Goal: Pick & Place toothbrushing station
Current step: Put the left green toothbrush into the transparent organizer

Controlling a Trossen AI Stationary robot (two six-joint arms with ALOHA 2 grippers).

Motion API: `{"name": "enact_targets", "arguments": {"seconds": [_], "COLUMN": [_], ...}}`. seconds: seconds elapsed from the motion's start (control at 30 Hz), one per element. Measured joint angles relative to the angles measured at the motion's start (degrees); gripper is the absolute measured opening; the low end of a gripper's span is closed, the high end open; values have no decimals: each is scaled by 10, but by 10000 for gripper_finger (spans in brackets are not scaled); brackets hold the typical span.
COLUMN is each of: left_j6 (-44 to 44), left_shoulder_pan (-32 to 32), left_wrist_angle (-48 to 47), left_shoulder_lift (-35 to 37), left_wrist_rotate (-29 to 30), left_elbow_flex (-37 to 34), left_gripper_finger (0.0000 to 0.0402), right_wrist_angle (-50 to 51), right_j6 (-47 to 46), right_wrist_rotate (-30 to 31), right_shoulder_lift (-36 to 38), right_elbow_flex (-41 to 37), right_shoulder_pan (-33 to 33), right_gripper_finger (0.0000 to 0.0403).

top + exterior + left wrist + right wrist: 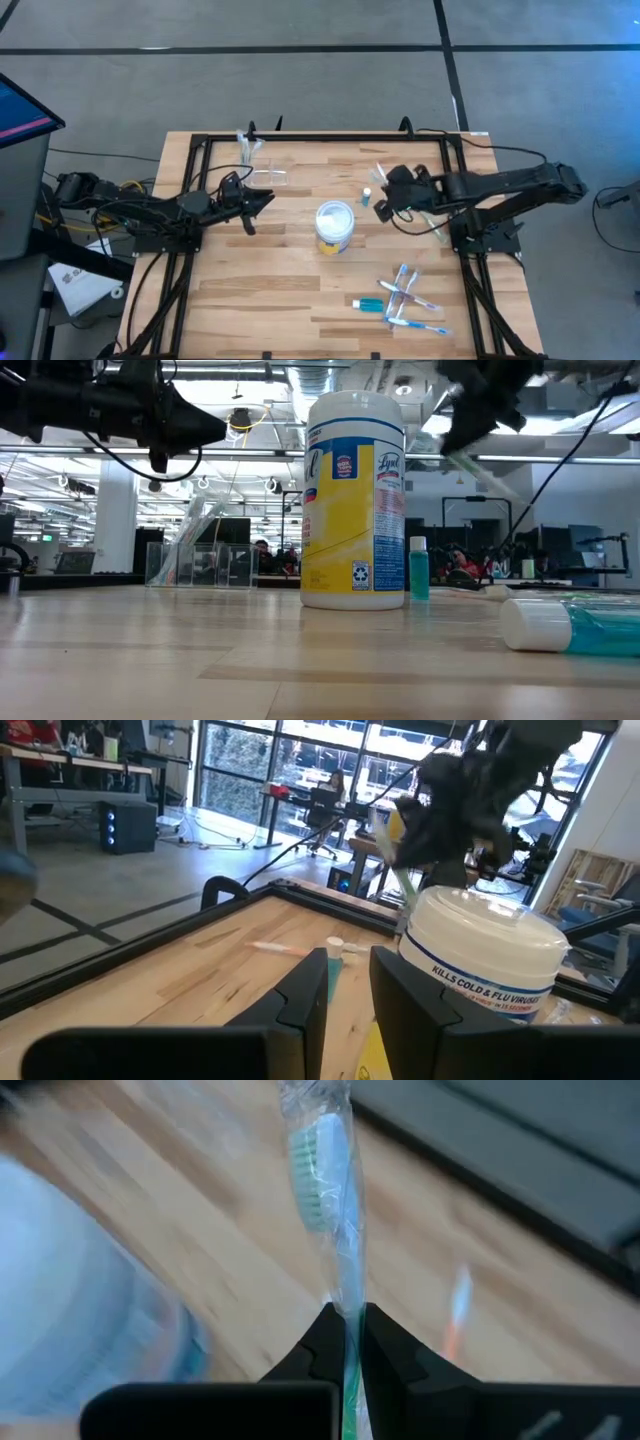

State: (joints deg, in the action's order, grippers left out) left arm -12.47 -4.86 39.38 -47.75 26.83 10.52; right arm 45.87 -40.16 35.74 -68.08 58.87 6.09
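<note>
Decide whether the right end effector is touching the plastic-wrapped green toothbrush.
Touching. In the right wrist view the right end effector has its two dark fingers shut on the handle of the plastic-wrapped green toothbrush, no gap either side.

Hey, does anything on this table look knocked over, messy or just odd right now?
Yes. The clear organiser stand is upright near the far left edge, not tipped over. Several toothbrushes lie criss-crossed in a loose heap at the near right, beside a toothpaste tube on its side. The right tool grips a wrapped toothbrush.
</note>
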Motion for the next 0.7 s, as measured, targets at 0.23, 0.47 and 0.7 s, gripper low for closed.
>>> {"name": "enact_targets", "arguments": {"seconds": [0.23,0.47,0.7], "left_j6": [4,30,31], "left_shoulder_pan": [0,0,6], "left_wrist_angle": [48,114,141], "left_shoulder_lift": [0,0,0], "left_wrist_rotate": [-9,-45,-47], "left_elbow_flex": [0,0,0], "left_gripper_finger": [74,74,74], "right_wrist_angle": [-179,-335,-477], "right_j6": [165,280,342], "right_wrist_rotate": [-2,-69,-148], "right_shoulder_lift": [38,20,-26], "right_elbow_flex": [0,0,0], "right_shoulder_pan": [-14,-54,-93], "right_gripper_finger": [7,7,7]}}
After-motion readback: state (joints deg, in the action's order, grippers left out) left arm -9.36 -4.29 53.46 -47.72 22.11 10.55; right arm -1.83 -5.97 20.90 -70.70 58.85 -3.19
